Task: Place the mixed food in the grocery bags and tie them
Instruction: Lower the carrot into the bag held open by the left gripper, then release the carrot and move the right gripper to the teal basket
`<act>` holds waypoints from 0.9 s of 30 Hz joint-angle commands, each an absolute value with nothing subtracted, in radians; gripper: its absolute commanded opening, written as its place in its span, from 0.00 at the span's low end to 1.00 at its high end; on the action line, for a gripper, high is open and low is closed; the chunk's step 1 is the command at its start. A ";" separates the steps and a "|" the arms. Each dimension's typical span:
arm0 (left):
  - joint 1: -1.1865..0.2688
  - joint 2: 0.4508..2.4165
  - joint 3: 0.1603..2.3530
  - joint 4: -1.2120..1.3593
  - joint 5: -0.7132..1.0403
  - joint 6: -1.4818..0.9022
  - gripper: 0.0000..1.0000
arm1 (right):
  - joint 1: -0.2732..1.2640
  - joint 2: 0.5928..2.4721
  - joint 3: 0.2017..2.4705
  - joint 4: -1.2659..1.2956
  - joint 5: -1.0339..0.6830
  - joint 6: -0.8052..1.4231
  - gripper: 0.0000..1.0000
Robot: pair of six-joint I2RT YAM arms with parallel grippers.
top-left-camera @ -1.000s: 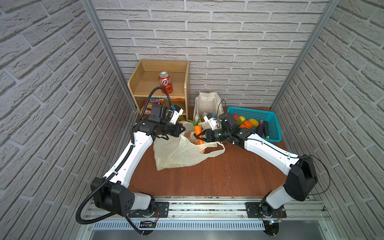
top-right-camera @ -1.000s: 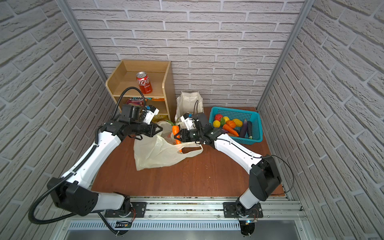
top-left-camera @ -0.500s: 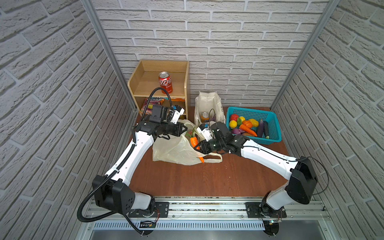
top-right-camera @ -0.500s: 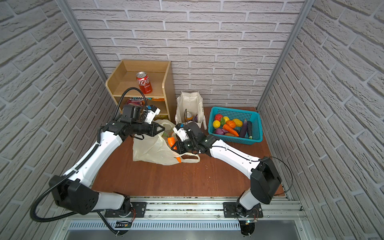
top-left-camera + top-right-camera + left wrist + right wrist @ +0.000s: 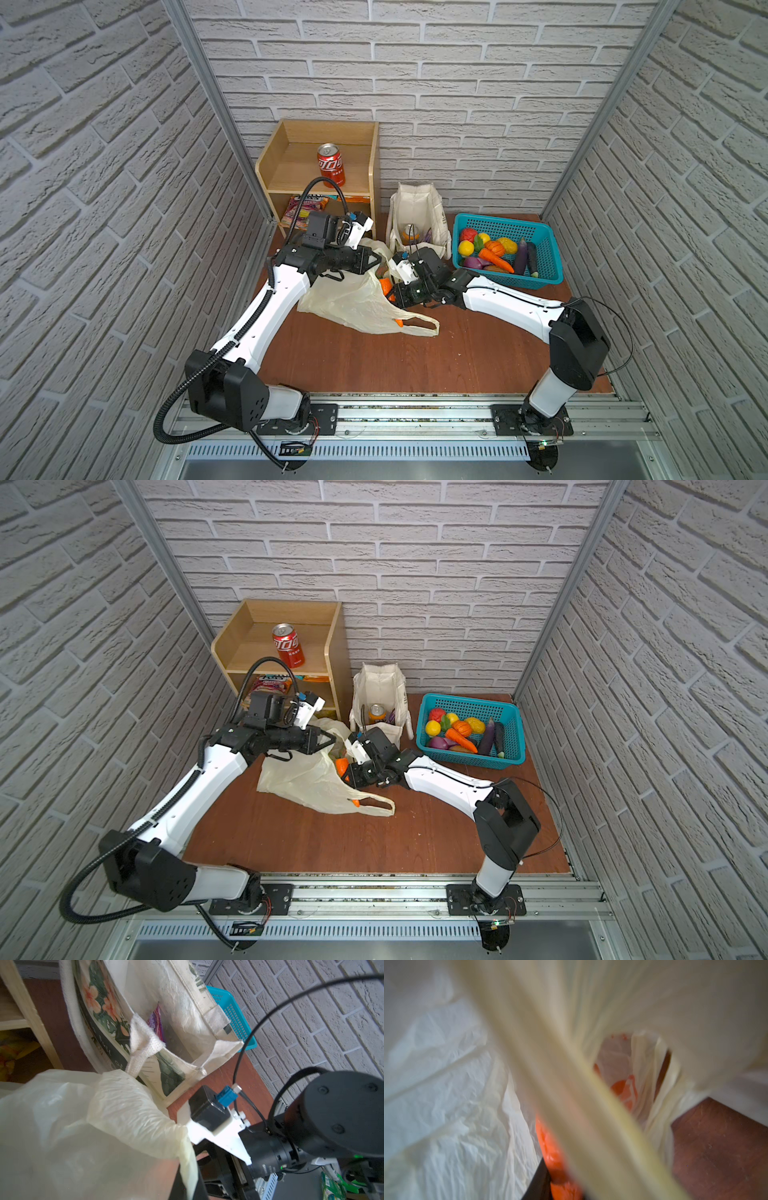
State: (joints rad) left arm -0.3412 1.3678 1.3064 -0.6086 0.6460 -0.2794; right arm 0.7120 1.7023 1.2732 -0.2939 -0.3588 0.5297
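At the mouth of the plastic bag [image 5: 349, 305] on the surface [image 5: 457, 353], your right hand [image 5: 391, 292] grasps a carrot [image 5: 385, 286] whose length points into the opening, while your left hand [image 5: 375, 261], clenched on the bag's upper edge, holds that mouth lifted.

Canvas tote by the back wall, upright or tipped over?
Upright: the canvas tote stands mouth up, orange soda can visible inside.

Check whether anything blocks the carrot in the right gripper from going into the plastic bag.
Nothing solid shows. The left gripper holds up the rim of the plastic bag, and the carrot in the right gripper sits at its mouth. In the right wrist view only a band of bag film crosses ahead of it.
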 commanded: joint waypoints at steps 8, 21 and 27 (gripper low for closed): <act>-0.420 1.364 1.241 -0.473 0.698 -0.343 0.00 | 0.693 1.728 1.221 0.146 -0.409 0.775 0.08; -0.358 1.348 1.187 -0.333 0.760 -0.427 0.00 | 0.758 1.899 1.198 0.175 -0.407 0.762 0.11; -0.341 1.342 1.130 -0.289 0.773 -0.436 0.00 | 0.764 1.892 1.217 0.150 -0.433 0.742 0.31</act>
State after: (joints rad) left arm -0.3553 1.3640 1.1496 -0.3767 0.7368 -0.4255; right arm 0.7578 1.9221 1.2022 0.1284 -0.4068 0.7528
